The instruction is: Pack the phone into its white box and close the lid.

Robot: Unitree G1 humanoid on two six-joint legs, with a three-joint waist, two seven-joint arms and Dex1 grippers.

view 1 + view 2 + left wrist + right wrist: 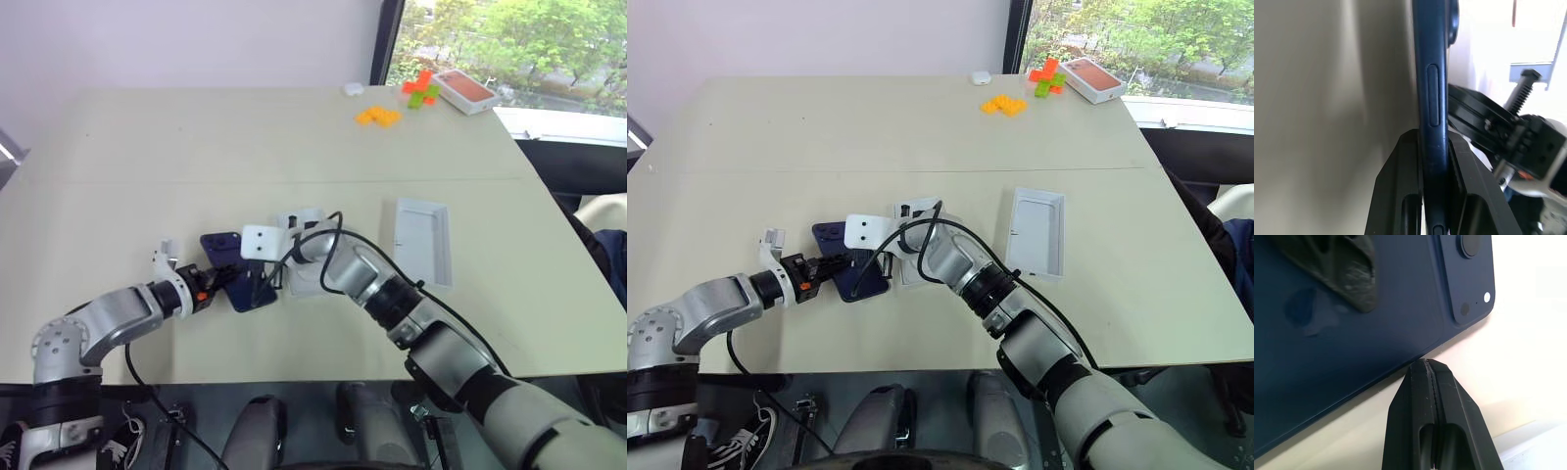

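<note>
Glossy navy glass is what you have in hand: the phone [238, 274] sits near the table's front edge, one long side pinched near the middle between the two black fingers [1400, 196] of the left gripper [217, 287]. In the left wrist view the jaws are narrow, clamped on the phone's two flat faces, with the side button ahead of them.

The right gripper [1426, 377] is fully closed on nothing. Its tip rests against or just beside the phone's long edge, below the camera bump. I cannot tell whether it bears weight.

Handling, as a judgement: the phone is stiff and fairly dense for its size, and slick on both faces. A side pinch leaves both ends free, so expect it to pivot or slide if you swing fast. A hold across both long edges would be steadier. Keep the pads off the camera bump.

Just beyond the grippers lies a white piece [302, 255], mostly covered by the right arm; whether it is the white box or an insert is not clear. To the robot's right, well apart, an open white tray [424, 241] lies flat, possibly the lid. Far off by the window: orange and green blocks [378, 116] and an orange-topped box [463, 90].
</note>
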